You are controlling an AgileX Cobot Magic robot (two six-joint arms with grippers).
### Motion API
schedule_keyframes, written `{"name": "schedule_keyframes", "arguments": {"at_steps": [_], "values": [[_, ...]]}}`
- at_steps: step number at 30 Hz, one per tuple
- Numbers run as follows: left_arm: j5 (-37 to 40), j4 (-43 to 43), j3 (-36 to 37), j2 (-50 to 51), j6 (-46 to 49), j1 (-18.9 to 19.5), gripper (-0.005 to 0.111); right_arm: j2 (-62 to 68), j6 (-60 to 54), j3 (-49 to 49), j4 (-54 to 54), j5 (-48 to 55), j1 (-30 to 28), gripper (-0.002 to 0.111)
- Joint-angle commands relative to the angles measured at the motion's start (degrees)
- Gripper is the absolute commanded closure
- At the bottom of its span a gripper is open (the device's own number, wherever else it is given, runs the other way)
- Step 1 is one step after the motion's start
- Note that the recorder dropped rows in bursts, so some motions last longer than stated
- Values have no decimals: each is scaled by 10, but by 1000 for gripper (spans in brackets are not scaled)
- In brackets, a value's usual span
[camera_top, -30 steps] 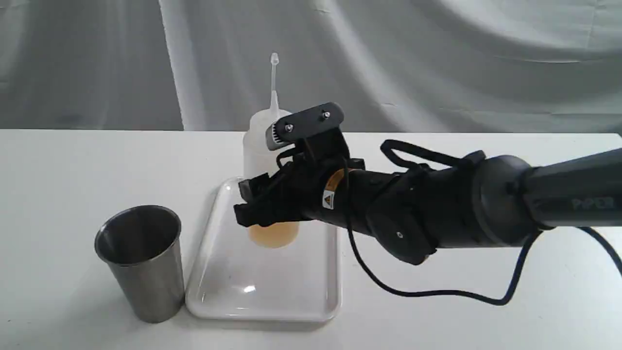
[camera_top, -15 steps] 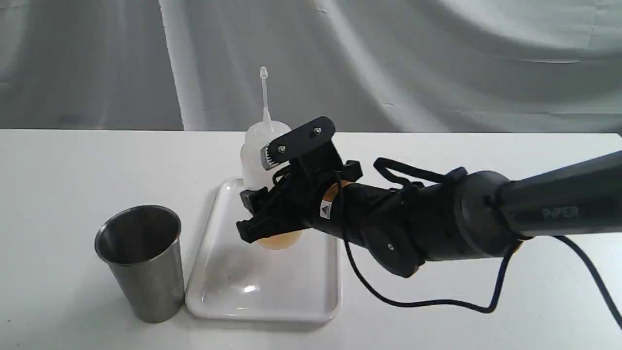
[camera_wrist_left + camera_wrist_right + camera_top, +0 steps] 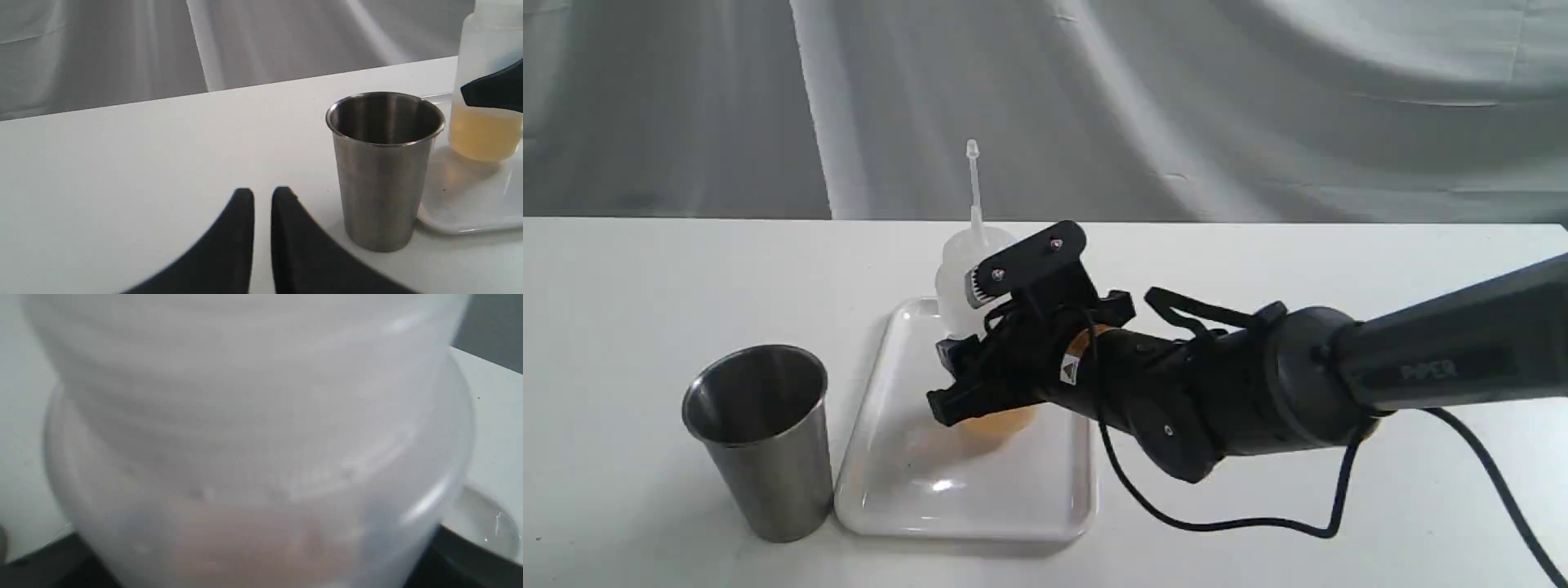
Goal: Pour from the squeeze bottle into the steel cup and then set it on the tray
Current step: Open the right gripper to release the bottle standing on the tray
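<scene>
My right gripper (image 3: pixel 944 379) is shut on the squeeze bottle (image 3: pixel 958 276), gripping it low on the body. The bottle stands upright over the far half of the white tray (image 3: pixel 968 510), its base at or just above the tray floor; I cannot tell if it touches. Amber liquid fills its bottom (image 3: pixel 482 130), and the thin nozzle points up. The bottle (image 3: pixel 261 416) fills the right wrist view. The steel cup (image 3: pixel 760 441) stands upright left of the tray. In the left wrist view my left gripper (image 3: pixel 262 192) is shut and empty, near the cup (image 3: pixel 384 171), the tray (image 3: pixel 461 214) behind it.
The white table (image 3: pixel 645 269) stretches left and right of the tray. A black cable (image 3: pixel 1241 523) from the right arm loops across the table right of the tray. A grey cloth backdrop (image 3: pixel 1258 106) hangs behind the table's far edge.
The right gripper has lowered the bottle toward the tray and shifted it slightly; the nozzle tip has dropped in the exterior view. The cup and tray have not moved.
</scene>
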Motion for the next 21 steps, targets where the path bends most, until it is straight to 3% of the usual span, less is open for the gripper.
{"name": "schedule_keyframes", "arguments": {"at_steps": [1,21], "values": [[-4,0,3,-3,-1,-2,98,-7,-7,-4,12,-26,0,51],[-4,0,3,-3,-1,-2,98,-7,-32,-4,57,7,0,51]]}}
